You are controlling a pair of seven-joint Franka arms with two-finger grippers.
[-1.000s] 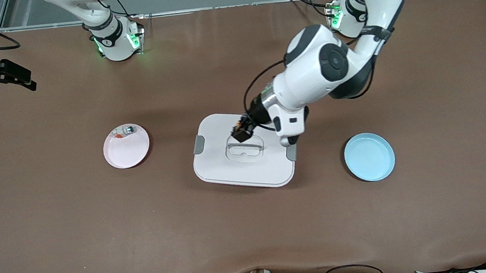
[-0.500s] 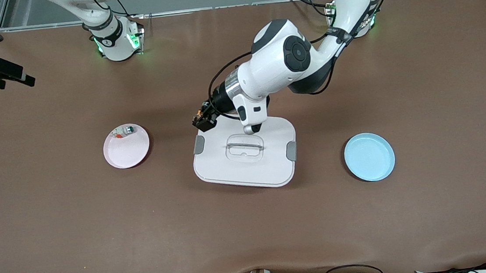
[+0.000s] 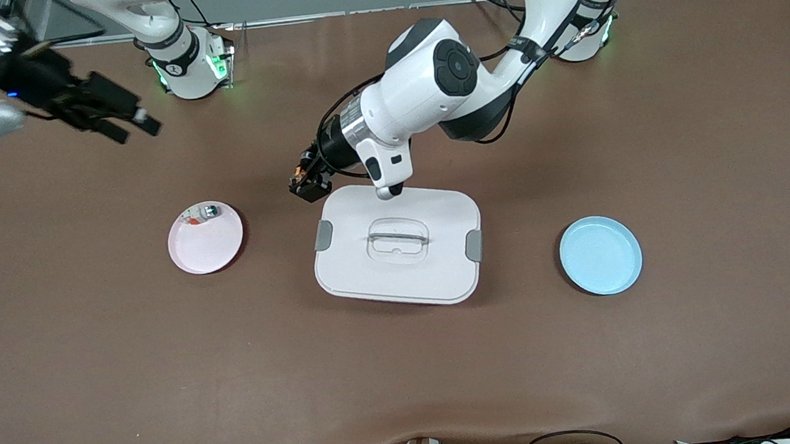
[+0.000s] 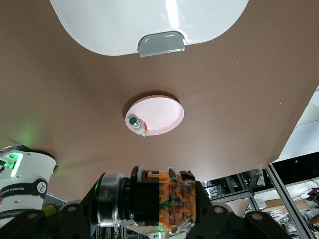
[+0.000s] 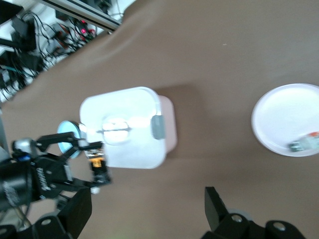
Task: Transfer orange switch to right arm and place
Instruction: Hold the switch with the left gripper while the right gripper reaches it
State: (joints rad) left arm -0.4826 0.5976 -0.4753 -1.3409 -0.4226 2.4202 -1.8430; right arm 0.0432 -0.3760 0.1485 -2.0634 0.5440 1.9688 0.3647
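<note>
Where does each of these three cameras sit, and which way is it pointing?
Front view: high across the table, facing both arms; left end effector shut on the orange switch.
Left wrist view: on the left arm, looking past the switch at the pink plate.
Right wrist view: on the right arm, open end effector, looking down at the white box.
All three show box and pink plate.

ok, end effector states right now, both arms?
Left end effector: closed on the orange switch, over the table.
Right end effector: open, holding nothing.
</note>
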